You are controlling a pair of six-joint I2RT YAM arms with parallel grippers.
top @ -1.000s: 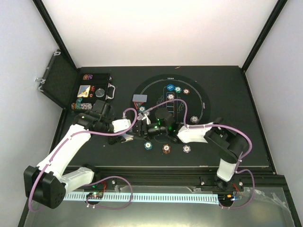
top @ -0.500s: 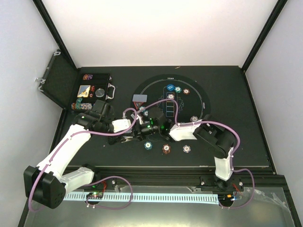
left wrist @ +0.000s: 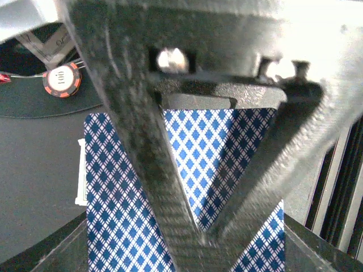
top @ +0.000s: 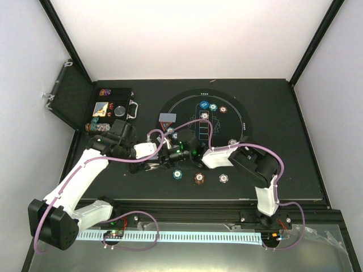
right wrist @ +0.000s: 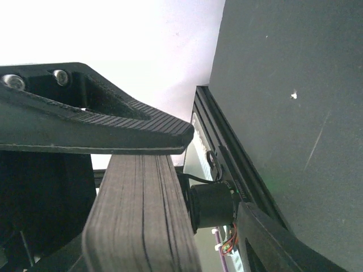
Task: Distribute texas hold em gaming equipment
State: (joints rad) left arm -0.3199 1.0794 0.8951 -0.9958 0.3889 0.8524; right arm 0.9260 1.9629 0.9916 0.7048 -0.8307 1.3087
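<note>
While my left jaws pinch the card deck [left wrist: 122, 198] just beside the mat [top: 239, 112], my right jaws straddle it, grip unclear.

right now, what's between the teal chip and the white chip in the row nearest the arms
A red-brown chip lies between the teal chip and the white chip, apart from both. The top external view shows it.

Your left arm [top: 79, 175], left of the mat [top: 232, 116], and right arm [top: 220, 159], at its near edge, wear white shells over black joints. Purple cables [top: 136, 213] trail both (green wrist lights [top: 185, 150] glow); ribbed black fingers [right wrist: 91, 127] carry silver screws [right wrist: 58, 75].
</note>
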